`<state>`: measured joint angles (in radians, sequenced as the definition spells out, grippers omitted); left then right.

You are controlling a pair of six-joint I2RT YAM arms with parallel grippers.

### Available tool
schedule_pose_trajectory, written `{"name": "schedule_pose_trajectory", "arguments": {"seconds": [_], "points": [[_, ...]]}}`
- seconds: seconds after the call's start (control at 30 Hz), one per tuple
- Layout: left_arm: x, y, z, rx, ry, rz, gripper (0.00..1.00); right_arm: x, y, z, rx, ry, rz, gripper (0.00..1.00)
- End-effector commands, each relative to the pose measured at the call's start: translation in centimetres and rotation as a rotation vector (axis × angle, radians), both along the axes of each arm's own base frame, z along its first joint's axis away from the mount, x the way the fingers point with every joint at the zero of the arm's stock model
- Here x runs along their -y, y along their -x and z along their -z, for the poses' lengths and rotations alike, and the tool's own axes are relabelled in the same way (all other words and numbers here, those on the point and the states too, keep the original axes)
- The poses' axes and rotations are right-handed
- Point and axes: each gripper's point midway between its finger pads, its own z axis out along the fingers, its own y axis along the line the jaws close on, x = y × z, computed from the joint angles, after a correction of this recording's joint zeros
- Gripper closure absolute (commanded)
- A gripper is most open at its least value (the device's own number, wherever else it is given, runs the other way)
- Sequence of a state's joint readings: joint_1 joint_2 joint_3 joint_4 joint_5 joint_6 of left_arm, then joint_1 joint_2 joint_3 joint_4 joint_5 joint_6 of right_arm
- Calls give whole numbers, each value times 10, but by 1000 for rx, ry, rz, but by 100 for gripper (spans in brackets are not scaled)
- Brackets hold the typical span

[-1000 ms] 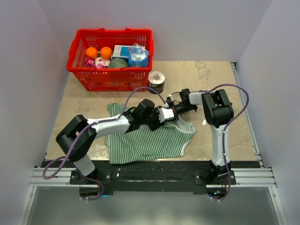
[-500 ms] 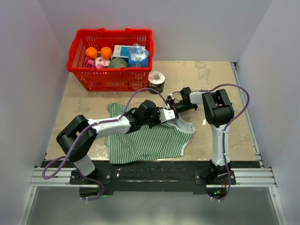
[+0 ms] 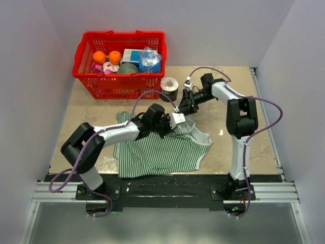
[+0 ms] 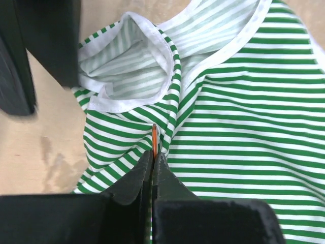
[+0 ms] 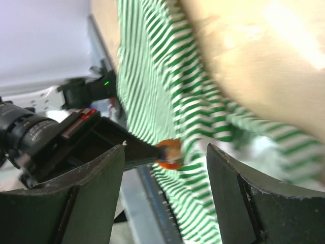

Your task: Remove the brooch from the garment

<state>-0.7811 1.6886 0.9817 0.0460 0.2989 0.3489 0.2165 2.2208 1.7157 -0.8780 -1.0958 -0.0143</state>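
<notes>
While the left gripper reaches across the garment, its fingers are pressed together on the brooch. From the left wrist the brooch shows edge-on, as a thin orange sliver between the tips. From the right wrist the brooch is a small round disc with an orange rim and a paler face. It is pinched at the end of the dark fingertips, with green and white stripes behind it. It sits right at a raised fold of cloth just below the garment's white trim. Whether the pin is through the cloth or free of it I cannot tell.

The right gripper is spread. In its own view its two fingers stand wide to either side of the brooch. From above it hangs over the table at the garment's far edge, near the left gripper, with its tips pointing down toward it.

The garment lies rumpled on the near half of the table, with its hem toward the arm bases and its neck end toward the far right. A tape roll stands just behind the two grippers. A red basket sits at the far left corner, holding two oranges, a box and other goods.
</notes>
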Motion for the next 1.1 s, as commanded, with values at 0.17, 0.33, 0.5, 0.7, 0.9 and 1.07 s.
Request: {"name": "schedule_pose_trajectory", "arguments": {"seconds": [0.17, 0.33, 0.5, 0.7, 0.9, 1.07], "points": [[-8, 16, -6, -382, 263, -104, 100, 39, -43, -34, 545, 143, 71, 31], [-13, 17, 4, -437, 292, -139, 100, 37, -25, -43, 733, 213, -12, 31], [-14, 7, 6, -483, 332, -174, 100, 19, 4, -39, 950, 274, -157, 36], [-19, -2, 16, -571, 351, -220, 100, 12, 28, -25, 1169, 372, -230, 37], [-21, -2, 29, -679, 372, -222, 100, 11, 35, -16, 1239, 381, -265, 40], [-19, 0, 39, -718, 383, -219, 100, -8, 43, -12, 1234, 307, -349, 42]]}}
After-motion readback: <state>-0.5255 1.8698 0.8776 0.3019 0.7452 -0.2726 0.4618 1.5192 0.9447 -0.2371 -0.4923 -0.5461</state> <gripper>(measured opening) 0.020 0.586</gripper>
